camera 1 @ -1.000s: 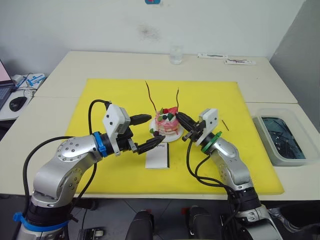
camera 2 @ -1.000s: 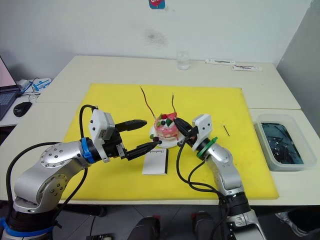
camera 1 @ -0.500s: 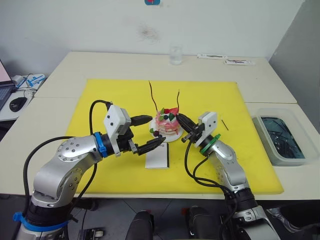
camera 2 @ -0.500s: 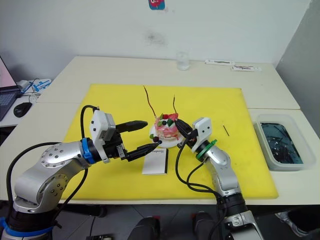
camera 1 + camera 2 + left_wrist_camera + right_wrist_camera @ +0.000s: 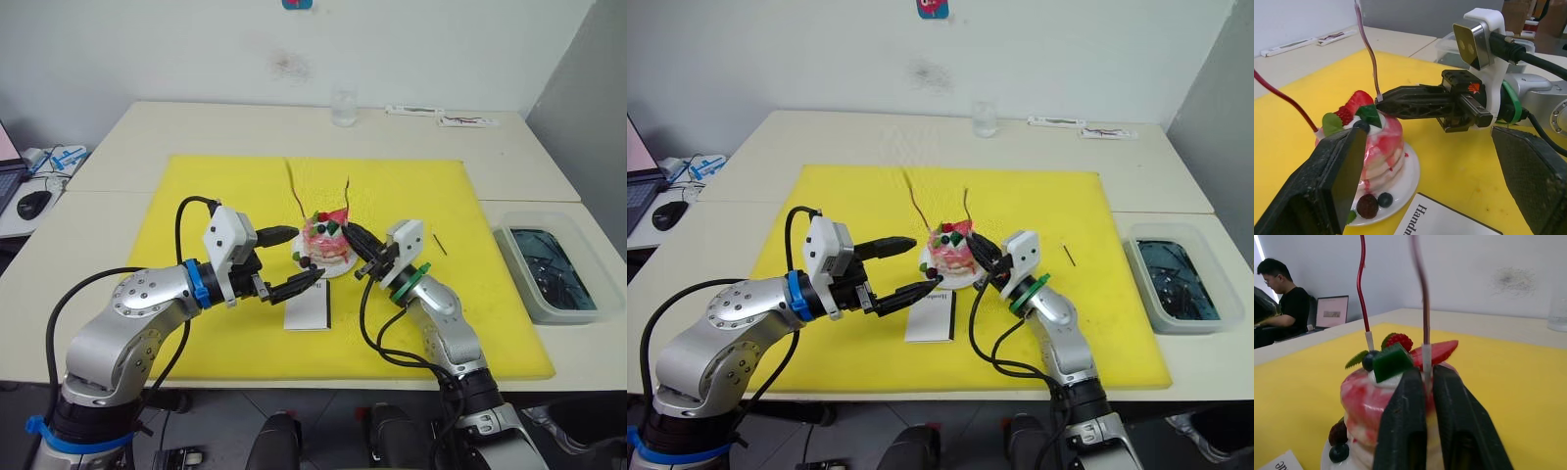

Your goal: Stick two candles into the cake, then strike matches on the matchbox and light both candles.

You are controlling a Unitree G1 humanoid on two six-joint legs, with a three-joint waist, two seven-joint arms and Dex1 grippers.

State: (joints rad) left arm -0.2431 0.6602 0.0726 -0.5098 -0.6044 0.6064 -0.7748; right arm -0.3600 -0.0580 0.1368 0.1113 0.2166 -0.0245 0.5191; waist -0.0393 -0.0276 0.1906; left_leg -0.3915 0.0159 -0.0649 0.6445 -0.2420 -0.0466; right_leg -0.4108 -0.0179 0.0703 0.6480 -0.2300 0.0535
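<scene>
A: What lies nearest the front edge of the worktop?

B: The matchbox (image 5: pixel 309 311), flat on the yellow mat (image 5: pixel 196 186), just in front of the cake's plate. The left tool (image 5: pixel 291 260) hangs over the mat beside it, fingers spread wide and gripping nothing, the lower finger reaching toward the plate (image 5: pixel 1400 178).

A: And the right one?

B: The right tool (image 5: pixel 358 250) points at the cake (image 5: pixel 327 243) from the other side. Its two fingers are clenched almost together, and the white base of one candle (image 5: pixel 1423 308) stands between their tips, pinched just above the frosting.

A: Where is the cake?

B: Near the middle of the mat, between the two tools, on its small white plate. Both candles rise from its top: the dark red candle (image 5: pixel 1283 98) on the left tool's side, the other by the strawberry.

A: Farther back?

B: One match (image 5: pixel 441 244) lies on the mat toward its right edge. Off the mat, a clear tub (image 5: pixel 554 274) sits at the worktop's right edge. A glass (image 5: pixel 344 106) stands near the far edge, with flat packets (image 5: pixel 446 116) toward the far right corner.
</scene>
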